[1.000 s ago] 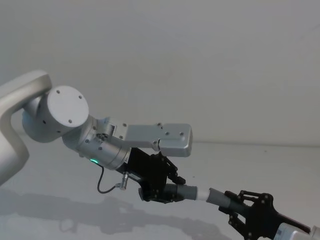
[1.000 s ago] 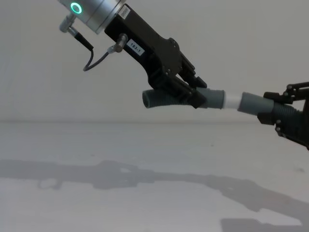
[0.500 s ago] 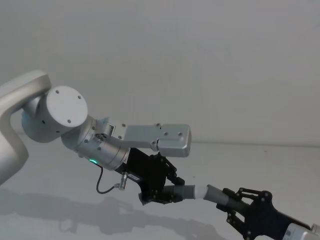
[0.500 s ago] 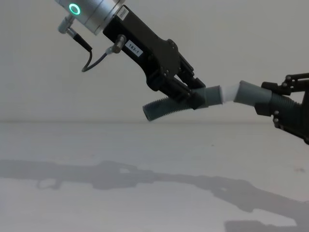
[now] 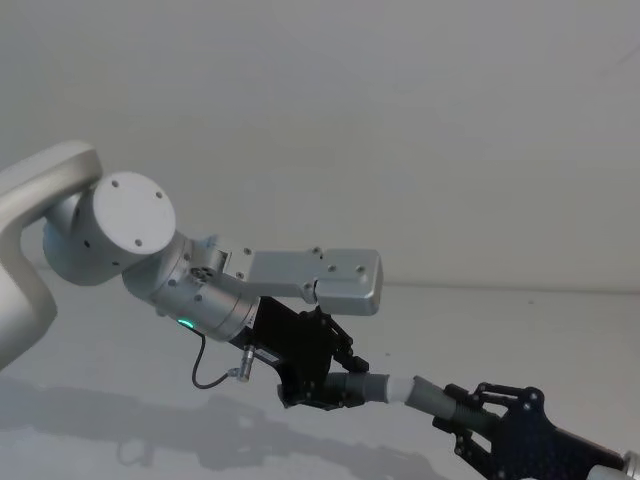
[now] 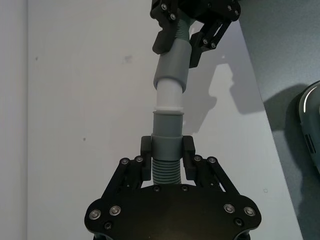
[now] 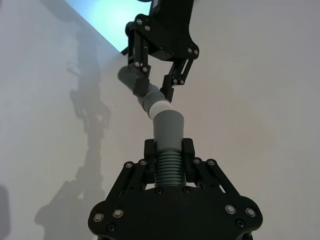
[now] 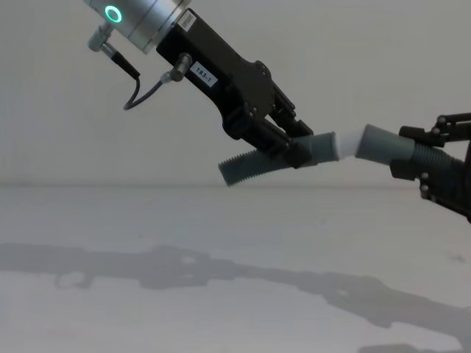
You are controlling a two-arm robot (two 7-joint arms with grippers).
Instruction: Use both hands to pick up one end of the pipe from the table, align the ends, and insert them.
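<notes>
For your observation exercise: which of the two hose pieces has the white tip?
The piece held by the left gripper: its collar ends in a white stub. The right gripper's piece has a plain grey mouth.

My fingers (image 8: 283, 140) black, wrist (image 8: 140, 18) silver with green ring light (image 8: 114, 13). Hoses (image 8: 257, 163) dark grey, ribbed; stub (image 8: 347, 141) white. Counter (image 8: 221, 243) plain white-grey.

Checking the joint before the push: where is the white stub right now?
In the chest view the white stub sits right of centre, above the table, bridging the two grey collars.
</notes>
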